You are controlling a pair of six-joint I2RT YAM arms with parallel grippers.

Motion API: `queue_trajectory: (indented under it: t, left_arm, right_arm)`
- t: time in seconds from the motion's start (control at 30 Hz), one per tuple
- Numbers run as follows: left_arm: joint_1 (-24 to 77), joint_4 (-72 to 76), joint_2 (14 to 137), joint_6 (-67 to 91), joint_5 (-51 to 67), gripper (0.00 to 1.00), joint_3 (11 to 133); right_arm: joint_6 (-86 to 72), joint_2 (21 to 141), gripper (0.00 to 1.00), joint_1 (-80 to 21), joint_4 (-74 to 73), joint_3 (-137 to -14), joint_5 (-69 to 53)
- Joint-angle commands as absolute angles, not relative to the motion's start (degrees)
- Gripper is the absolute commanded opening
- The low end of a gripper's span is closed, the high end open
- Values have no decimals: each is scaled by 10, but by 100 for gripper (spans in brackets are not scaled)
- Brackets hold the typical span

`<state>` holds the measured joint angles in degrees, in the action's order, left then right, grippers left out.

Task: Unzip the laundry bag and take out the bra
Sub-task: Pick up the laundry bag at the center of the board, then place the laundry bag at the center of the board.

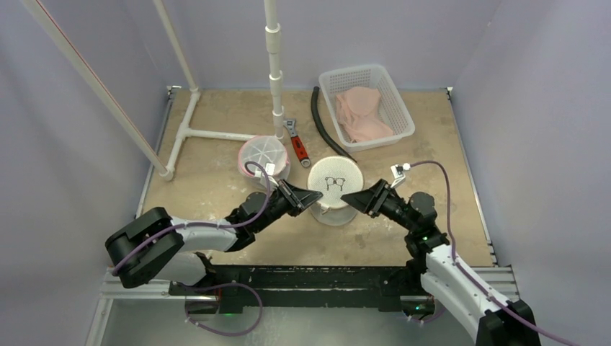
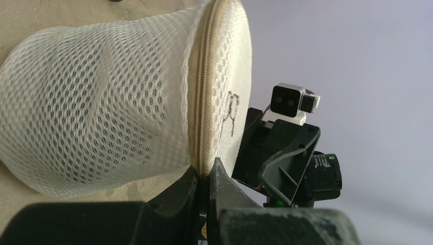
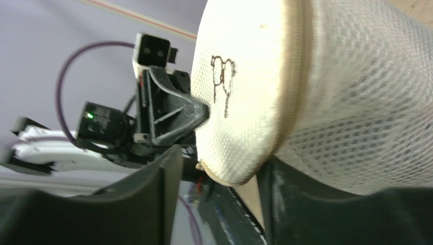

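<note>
Two grippers: left gripper [image 2: 206,172] clamps zipper seam [image 2: 196,102] of mesh laundry bag [image 2: 97,107]; right gripper [image 3: 219,166] spread. Likely light, floppy; you hold the seam.

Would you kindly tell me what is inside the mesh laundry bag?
Through the mesh of the laundry bag only folds and shadow show; no garment is identifiable. Its zip looks closed, and the lid hides the top.

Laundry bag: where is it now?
Top view: the laundry bag stands mid-table between the left claw and right claw, right of the pink-rimmed container.
</note>
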<state>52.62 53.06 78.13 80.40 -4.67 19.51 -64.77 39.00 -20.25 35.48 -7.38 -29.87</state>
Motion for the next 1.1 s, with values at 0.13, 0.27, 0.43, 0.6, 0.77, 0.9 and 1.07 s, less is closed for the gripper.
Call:
queue_trajectory:
  t: [0.13, 0.27, 0.43, 0.6, 0.77, 0.9, 1.07]
  left_arm:
    - [524, 476, 680, 780, -95, 0, 210]
    - [525, 408, 638, 764, -149, 0, 224]
    - [524, 366, 623, 760, -196, 0, 241]
    - [524, 339, 613, 761, -214, 0, 245]
    - [524, 323, 602, 763, -224, 0, 239]
    - [525, 317, 597, 765, -229, 0, 234]
    - [524, 309, 596, 772, -243, 0, 235]
  right_arm:
    - [-368, 338, 84, -206, 80, -245, -261]
    - [-294, 351, 89, -226, 6, -311, -193]
    - [-273, 405, 87, -405, -29, -391, 44]
    - [-311, 466, 93, -531, -42, -425, 277]
    - [-376, 438, 98, -534, -3, -356, 311]
    - [-355, 371, 98, -531, 21, -328, 239]
    - [-344, 357, 89, -533, 55, -313, 110]
